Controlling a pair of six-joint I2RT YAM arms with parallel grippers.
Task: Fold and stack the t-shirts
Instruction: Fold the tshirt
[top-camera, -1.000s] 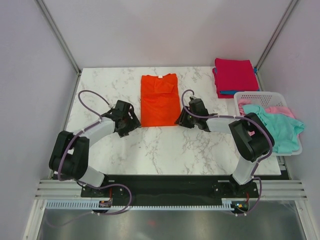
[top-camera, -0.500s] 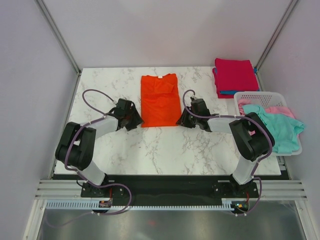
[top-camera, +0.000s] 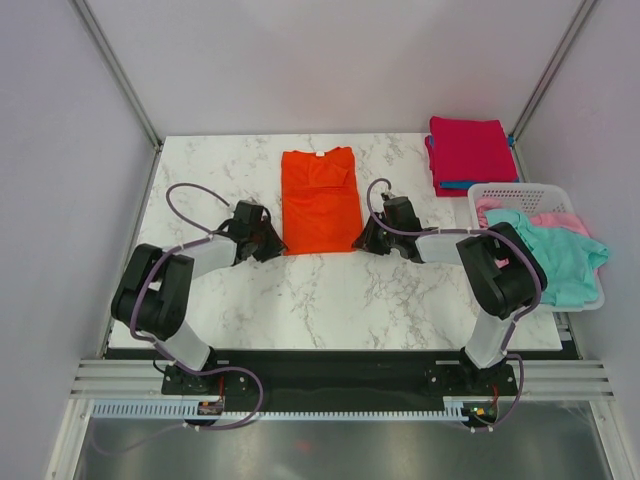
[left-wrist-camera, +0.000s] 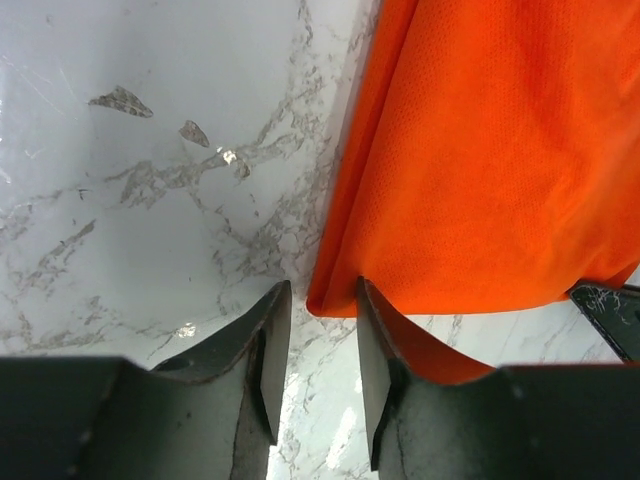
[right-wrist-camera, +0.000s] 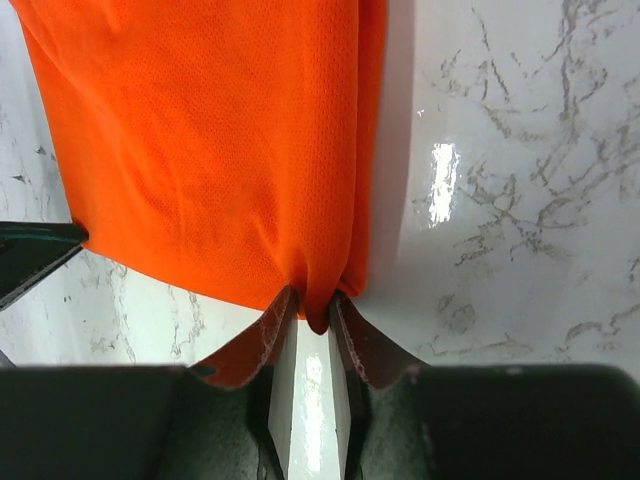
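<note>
Lying folded at upper centre of the table (top-camera: 300, 290), the orange-red t-shirt (top-camera: 320, 200) has its lower right corner pinched between the nearly closed right fingers (right-wrist-camera: 350, 345). The left fingers (left-wrist-camera: 262, 345) stand slightly apart astride its lower left corner.

I'm looking down at a white marble table (top-camera: 330, 290) with grey veining, and light is glinting off it in both my wrist views. White slotted basket (top-camera: 520, 189) is sitting at the right side, hanging over the table's edge. Pale grey walls (top-camera: 330, 60) are closing in three sides, with aluminium posts (top-camera: 115, 70) running up the back corners. Black base plate (top-camera: 330, 368) and white slotted cable duct (top-camera: 330, 410) are running along the near edge.
</note>
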